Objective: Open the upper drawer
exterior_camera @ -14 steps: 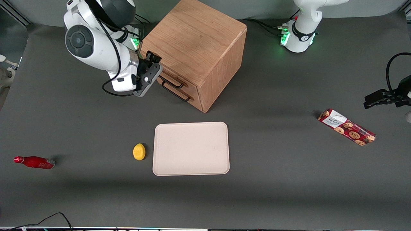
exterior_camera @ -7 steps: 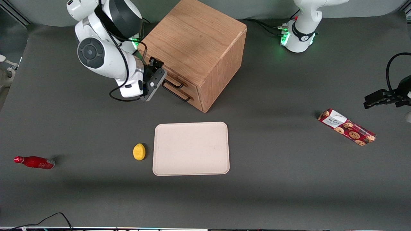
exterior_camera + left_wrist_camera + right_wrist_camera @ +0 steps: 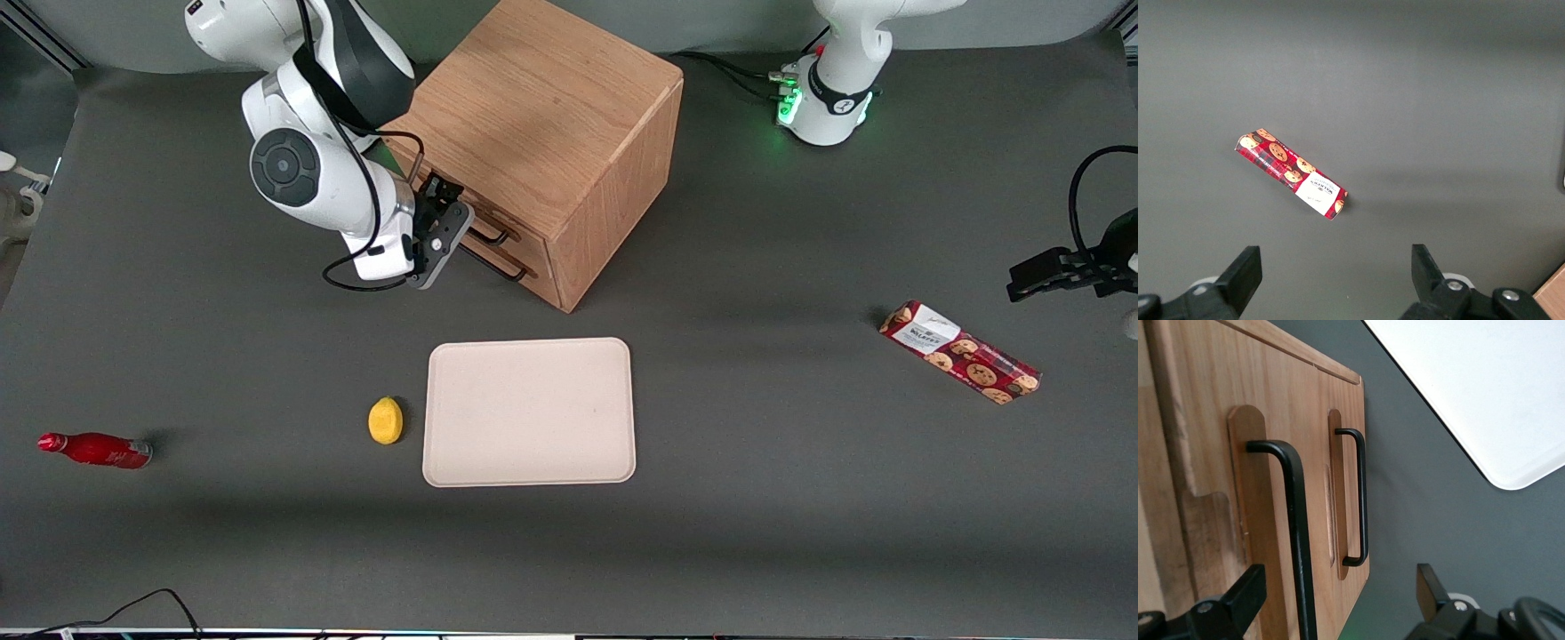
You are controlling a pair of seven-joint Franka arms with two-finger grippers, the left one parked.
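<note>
Oak upper drawer (image 3: 476,213) shut, gripper (image 3: 449,233) open before its handle (image 3: 1295,527); risk: closing on lower handle (image 3: 1358,497) just beside.

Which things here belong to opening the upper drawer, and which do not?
For the job:
- upper drawer, shut, with its dark handle
- gripper, fingers open, in front of the drawers

Not for the job:
- lower drawer
- tray
- lemon
- red bottle
- cookie packet
</note>
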